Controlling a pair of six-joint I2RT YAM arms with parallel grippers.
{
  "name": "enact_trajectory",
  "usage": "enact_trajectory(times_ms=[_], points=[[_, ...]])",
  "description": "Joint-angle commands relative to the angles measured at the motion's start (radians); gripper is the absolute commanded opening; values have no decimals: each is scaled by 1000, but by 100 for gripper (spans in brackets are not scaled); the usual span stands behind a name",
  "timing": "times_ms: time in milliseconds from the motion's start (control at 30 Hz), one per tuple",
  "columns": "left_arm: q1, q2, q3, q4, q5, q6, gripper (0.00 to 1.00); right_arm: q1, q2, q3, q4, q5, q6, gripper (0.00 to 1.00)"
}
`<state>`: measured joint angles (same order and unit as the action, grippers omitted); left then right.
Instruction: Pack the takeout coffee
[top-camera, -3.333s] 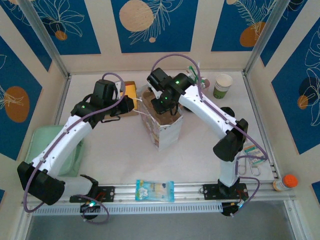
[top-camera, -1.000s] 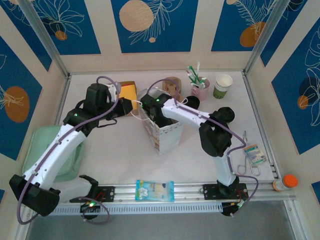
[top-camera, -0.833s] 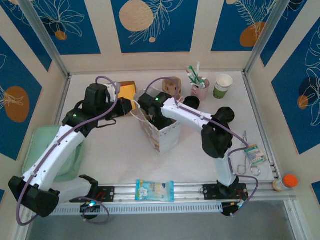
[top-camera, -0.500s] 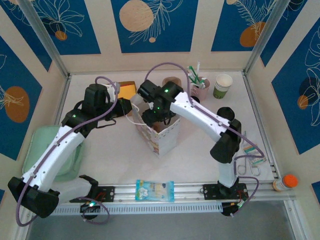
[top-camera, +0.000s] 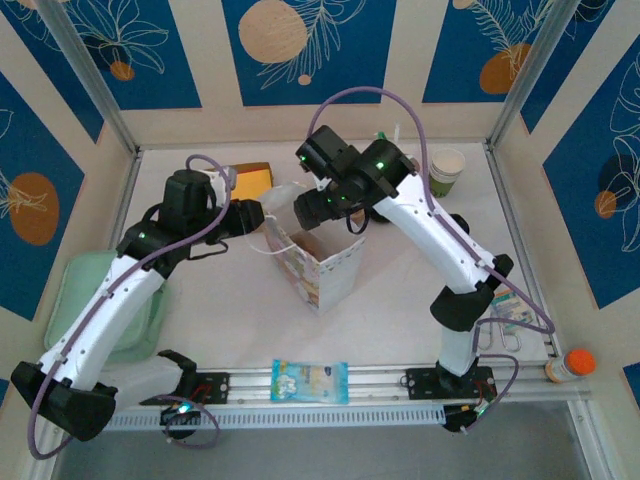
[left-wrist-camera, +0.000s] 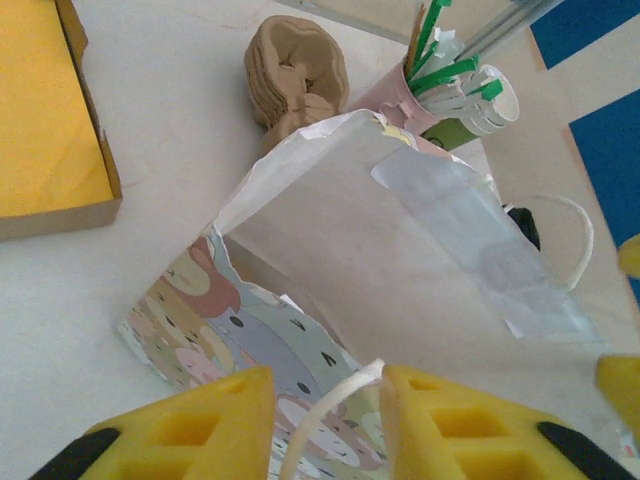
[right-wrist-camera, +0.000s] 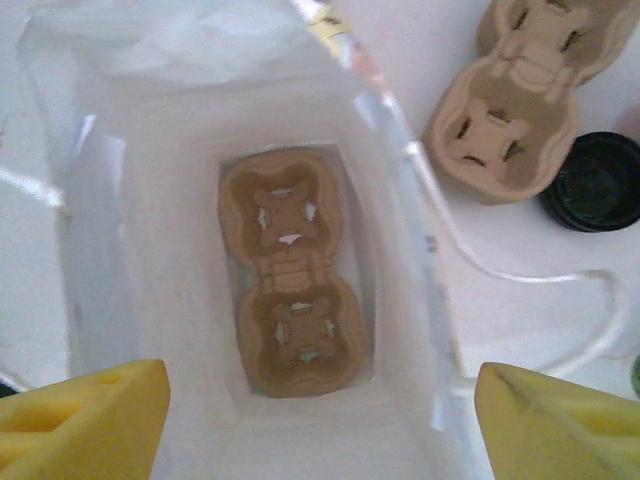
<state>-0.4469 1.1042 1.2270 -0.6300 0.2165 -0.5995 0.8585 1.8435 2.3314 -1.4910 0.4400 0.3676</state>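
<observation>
Straight below the right claw (right-wrist-camera: 320, 375), which hangs wide and empty, the paper bag (right-wrist-camera: 130, 250) gapes with a cup carrier (right-wrist-camera: 290, 270) flat on its floor. The left claw (left-wrist-camera: 325, 392), just beside the bag, has its jaws narrowly apart around the handle (left-wrist-camera: 318, 402), seemingly not pinching it. The takeout coffee (top-camera: 446, 172) stands on the tabletop (top-camera: 230, 300) well off to the right claw's right, partly behind the arm. Best to rise clear of the bag's rim, grip the cup gently, and keep it upright.
</observation>
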Motion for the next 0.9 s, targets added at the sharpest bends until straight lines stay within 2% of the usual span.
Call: enact_trajectory(times_ms=[0,67,333,433,567,867], points=[[11,-15,43,-34,-26,29,46,-26,-36,17,-49,32,-13,80],[11,-17,49,-38,-39,38,55,-39,-59,-5,-42,31,-14,80],[20,51,109,-61,-58,70,66,-101,-151,-137,-17,5,-8,78],[27,77,89,-11,1,36,68,-139,-216,-241,41,-75,-4,75],[30,138,36,92,84,-17,67,-167,-297,-418,148,-262,-7,70],[30,281,51,258,194,-68,66,-165,-373,-641,289,-443,21,64]])
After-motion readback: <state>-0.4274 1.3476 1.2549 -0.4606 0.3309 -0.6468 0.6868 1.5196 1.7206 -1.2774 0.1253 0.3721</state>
